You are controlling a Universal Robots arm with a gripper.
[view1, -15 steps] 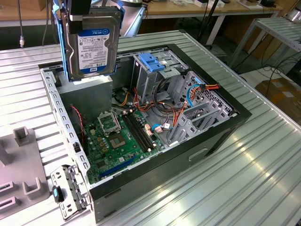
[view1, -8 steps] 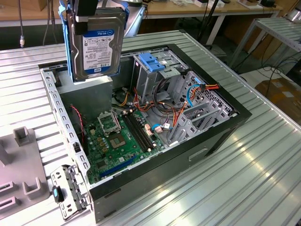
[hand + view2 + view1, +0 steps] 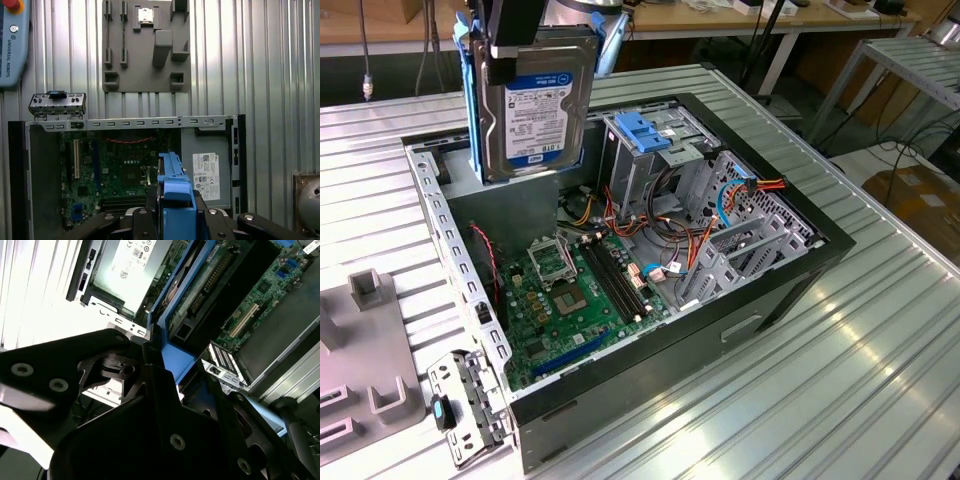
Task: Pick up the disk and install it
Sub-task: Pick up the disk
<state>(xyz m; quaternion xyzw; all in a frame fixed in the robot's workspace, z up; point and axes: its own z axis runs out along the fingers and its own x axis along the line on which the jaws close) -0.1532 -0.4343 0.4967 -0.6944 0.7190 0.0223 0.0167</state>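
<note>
The disk (image 3: 535, 110) hangs upright above the back left corner of the open computer case (image 3: 800, 250), label facing the camera, blue carrier frame along its edges. My gripper (image 3: 523, 52) is shut on its top edge. In the first wrist view the blue carrier (image 3: 175, 192) stands edge-on between my black fingers (image 3: 142, 220), over the motherboard (image 3: 115, 170). The second wrist view shows the disk's underside (image 3: 200, 290) with its circuit board, clamped in my gripper (image 3: 150, 385).
Inside the case sit a grey drive cage with a blue latch (image 3: 645, 130), loose cables (image 3: 720, 215) and a power-supply box (image 3: 207, 175). A grey fixture plate (image 3: 360, 380) and a metal bracket (image 3: 460, 400) lie on the ribbed table at the exterior view's left.
</note>
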